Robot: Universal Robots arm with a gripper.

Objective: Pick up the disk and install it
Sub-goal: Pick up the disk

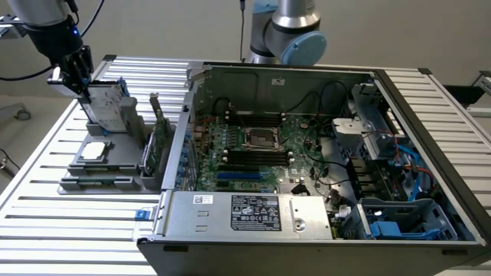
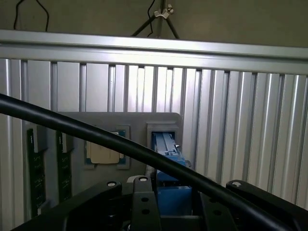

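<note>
The disk [image 1: 110, 106], silver-grey with blue carrier edges, stands upright in a slot of the grey fixture [image 1: 115, 169] at the exterior view's left, outside the computer. My gripper [image 1: 83, 87] comes down on its top corner from above. In the wrist view the disk [image 2: 168, 156] is seen edge-on, its blue carrier running down between my two black fingers [image 2: 140, 199], which sit against it on either side. The gripper [image 2: 171, 204] is shut on the disk. The disk's lower edge still rests in the slot.
The open computer case [image 1: 383, 80] with its motherboard [image 1: 253, 149] fills the table's middle and right; a blue drive bay [image 1: 406, 221] sits in its near right corner. On the fixture stand a green circuit card [image 1: 157, 144] and a small square chip [image 1: 94, 150]. A black cable [image 2: 86, 131] crosses the wrist view.
</note>
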